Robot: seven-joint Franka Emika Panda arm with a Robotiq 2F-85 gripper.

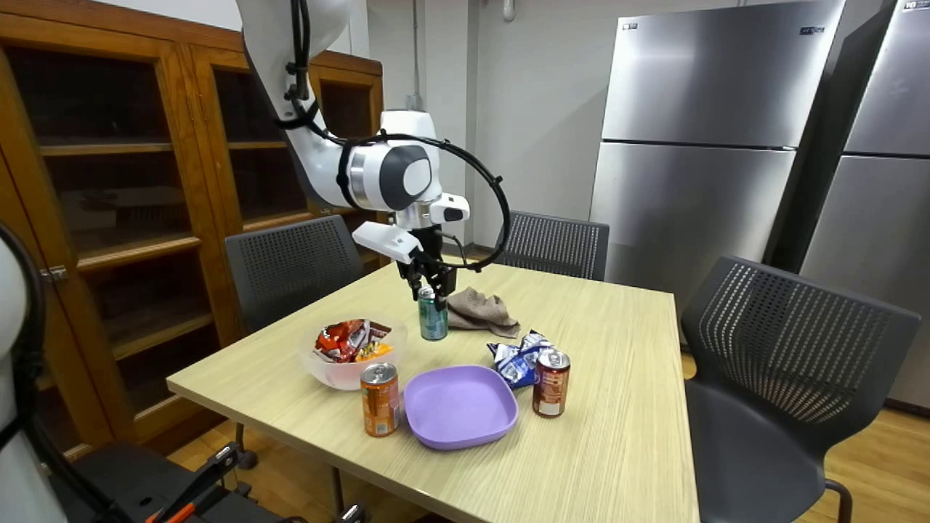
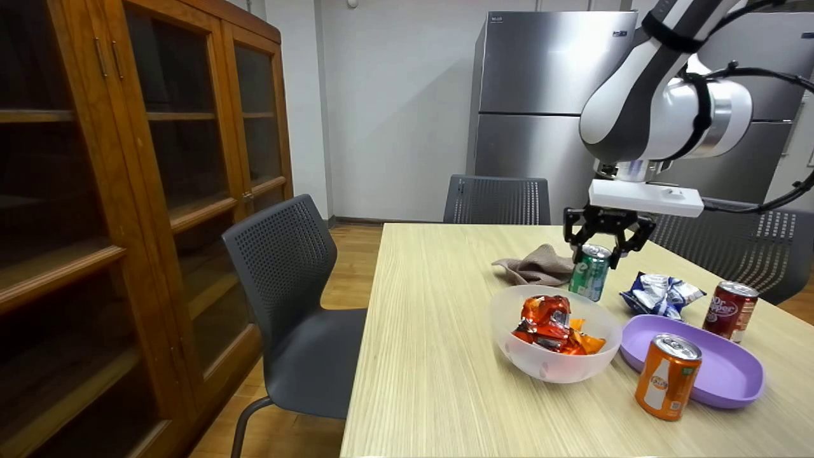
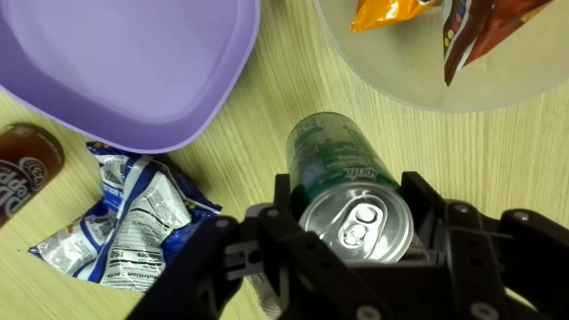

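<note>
Green Sprite can [image 3: 347, 186], upright, its sides gripped by the closed jaws of the gripper [image 2: 596, 257], well inside the edges of the wood-grain table [image 2: 420, 331]. From where I stand, tabletop separates it from the purple plate [image 1: 461, 407] and the translucent bowl [image 2: 553, 369], which holds red and orange snack packets [image 2: 547, 318]. A brown cloth [image 1: 477, 312] lies just beside the can.

The wrist view's left edge cut off the red can [image 3: 26, 171] and plate [image 3: 124, 62]. There, the pincer [image 3: 346, 191] and green can [image 3: 349, 178] hid much of the cloth [image 3: 266, 297]. In an exterior view, the red can hid the right end of the bag [image 1: 514, 365].
</note>
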